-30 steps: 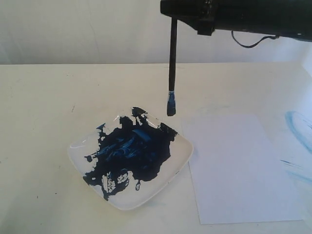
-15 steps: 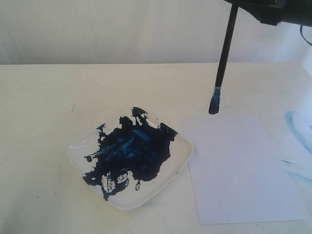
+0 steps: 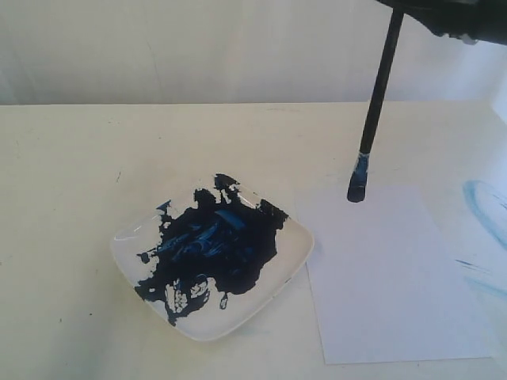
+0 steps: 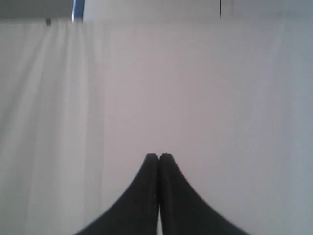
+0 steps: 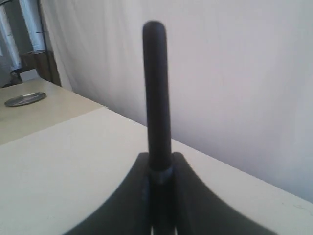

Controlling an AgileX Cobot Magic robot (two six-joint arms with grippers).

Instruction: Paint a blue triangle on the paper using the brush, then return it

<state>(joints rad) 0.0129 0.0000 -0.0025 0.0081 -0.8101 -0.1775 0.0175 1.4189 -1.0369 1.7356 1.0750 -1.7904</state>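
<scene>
Carrying the brush (image 3: 378, 103) rightward off the plate (image 3: 127, 245), hanging its blue tip at the paper's (image 3: 396, 277) far edge. Clamping its handle between the right fingers (image 5: 160, 169); pressing the left fingers (image 4: 159, 161) together, empty.

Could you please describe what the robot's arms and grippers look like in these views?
The left gripper is plain black: two smooth fingers, broad at the base, curving in to narrow rounded tips. The right gripper looks the same. The right arm shows only as a thick black body; no markings are visible.
</scene>
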